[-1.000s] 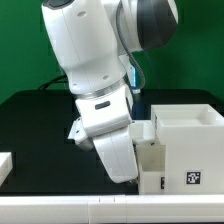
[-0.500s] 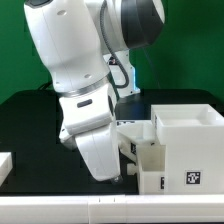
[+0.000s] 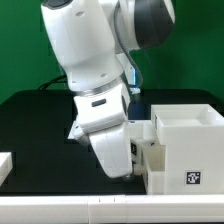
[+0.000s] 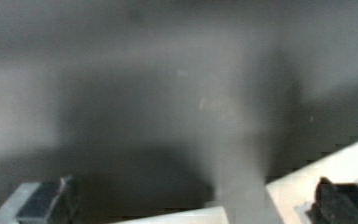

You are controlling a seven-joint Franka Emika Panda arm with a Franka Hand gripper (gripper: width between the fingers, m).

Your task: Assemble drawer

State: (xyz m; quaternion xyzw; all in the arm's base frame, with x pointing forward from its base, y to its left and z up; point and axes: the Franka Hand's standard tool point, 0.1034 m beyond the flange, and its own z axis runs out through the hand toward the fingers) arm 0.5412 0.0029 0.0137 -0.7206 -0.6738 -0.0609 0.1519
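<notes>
The large white cube-shaped drawer housing (image 3: 186, 145) stands at the exterior view's right, open top up, with a black-and-white tag on its front. A smaller white tray (image 3: 150, 160) sits against its left side. My gripper (image 3: 122, 165) hangs low right beside that tray, its fingertips hard to make out there. In the blurred wrist view my gripper (image 4: 190, 205) has its jaws wide apart, with a dark finger (image 4: 39, 202) at each side. A white part's edge (image 4: 247, 195) lies between them. I cannot tell whether it touches a finger.
Another white piece (image 3: 4, 165) lies at the exterior view's left edge on the black table (image 3: 40, 130). A white rail (image 3: 60, 208) runs along the table's front. The big white arm (image 3: 90, 60) hides the table's middle.
The arm swung to the exterior view's left half a second ago and has come back right, close to the small tray, much as it stood one second ago.
</notes>
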